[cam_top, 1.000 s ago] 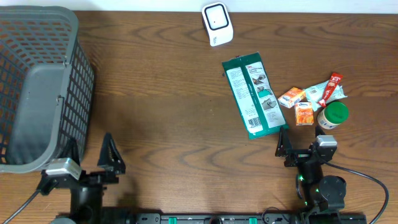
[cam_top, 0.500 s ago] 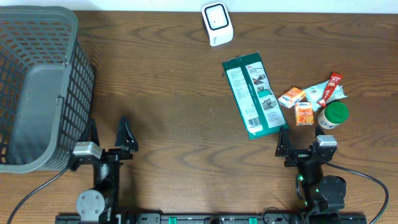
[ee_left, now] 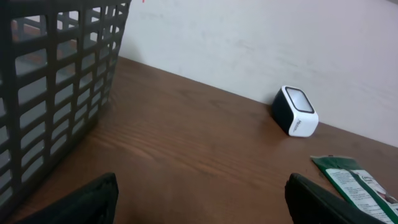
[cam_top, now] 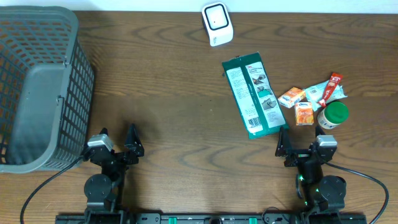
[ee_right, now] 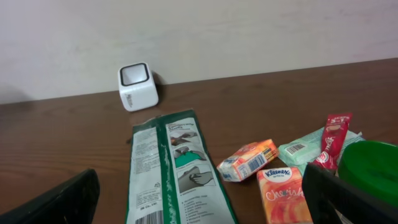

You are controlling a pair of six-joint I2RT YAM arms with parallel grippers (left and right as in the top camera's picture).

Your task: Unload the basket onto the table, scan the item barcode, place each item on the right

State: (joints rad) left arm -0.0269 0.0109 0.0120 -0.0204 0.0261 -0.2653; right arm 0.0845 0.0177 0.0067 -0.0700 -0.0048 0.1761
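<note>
While both arms sit low at the near edge of a dark wooden table [cam_top: 180, 118], neither holds anything. The left gripper [cam_top: 117, 138] has its jaws spread wide and empty, near the closest corner of a grey mesh basket [cam_top: 37, 81] that fills the table's left end. The right gripper [cam_top: 301, 144] is also wide open and empty, just short of the near end of a long green packet [cam_top: 254, 96], which lies flat right of centre.

A white scanner [cam_top: 217, 23] with a dark window stands at the far edge, beyond the packet's far end and apart from it.

Right of the packet is a tight cluster:
- a small orange box [cam_top: 291, 96]
- an orange tissue pack [cam_top: 304, 113]
- a pale green pack [cam_top: 316, 93] with a red sachet [cam_top: 333, 86] lying across it
- a jar with a green lid [cam_top: 333, 116], just right of the tissue pack and closest to the right gripper

The right wrist view reads "Kleenex" on the tissue pack. It also shows one barcode on the pale green pack and another at the packet's near end. The packet's other print is too small to read.

The left wrist view shows the basket wall close on the left, the scanner against a pale wall and only a corner of the packet. Only the overhead view shows the inside of the basket.
</note>
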